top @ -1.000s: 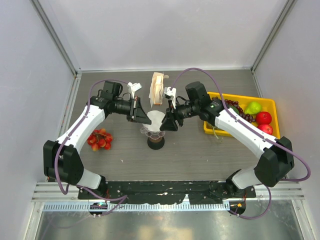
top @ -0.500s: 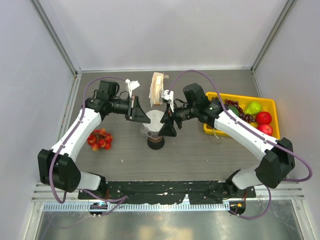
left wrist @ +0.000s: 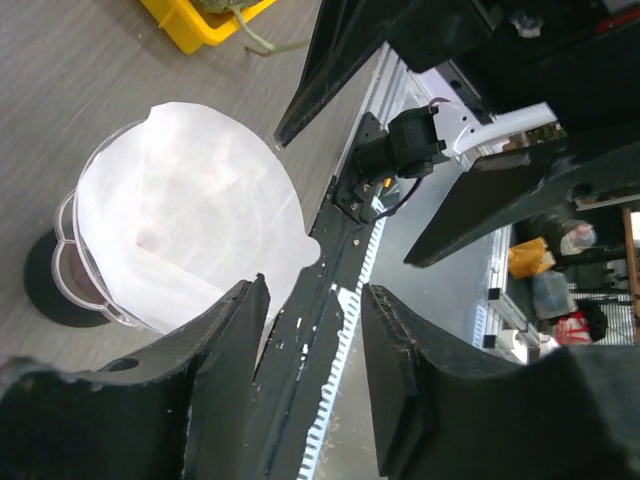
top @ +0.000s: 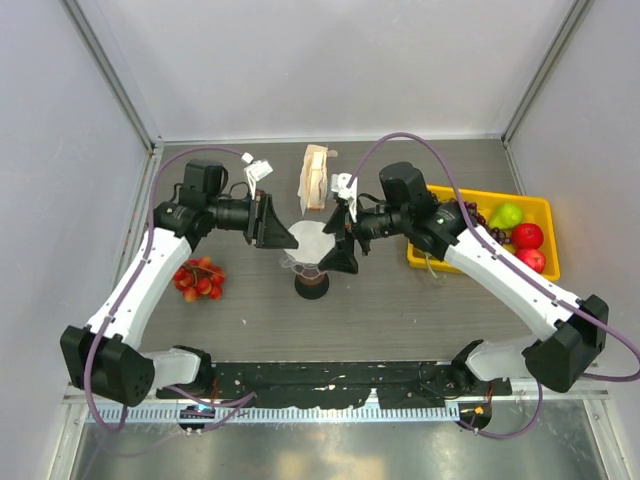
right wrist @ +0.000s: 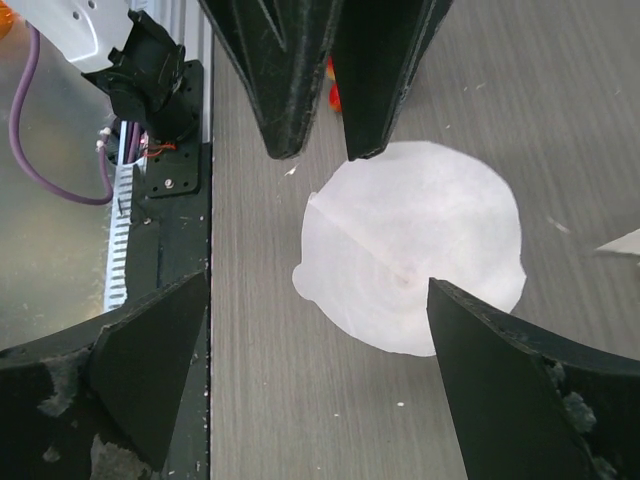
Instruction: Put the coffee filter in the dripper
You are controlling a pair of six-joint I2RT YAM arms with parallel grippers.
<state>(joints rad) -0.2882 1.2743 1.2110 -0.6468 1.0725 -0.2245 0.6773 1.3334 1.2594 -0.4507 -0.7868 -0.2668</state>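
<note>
The white paper coffee filter (top: 312,240) sits opened inside the clear ribbed dripper (top: 293,263), which stands on a dark brown cup (top: 312,287) at the table's middle. My left gripper (top: 278,225) is open and empty, just left of the filter and apart from it. My right gripper (top: 335,255) is open wide and empty, just right of the filter. The left wrist view shows the filter (left wrist: 190,230) lining the dripper (left wrist: 68,235) over the cup (left wrist: 42,290), with my left gripper (left wrist: 315,310) beside its edge. The right wrist view shows the filter (right wrist: 415,245) from above, between my right gripper's (right wrist: 320,330) spread fingers.
An upright beige-white filter packet (top: 316,178) stands behind the dripper. A yellow tray (top: 545,205) holding fruit is at the right. A cluster of red fruit (top: 200,278) lies at the left. Grey walls close in the back and both sides.
My left gripper has drawn back a little to the left, away from the filter. My right arm has shifted slightly. The filter stays in the dripper.
</note>
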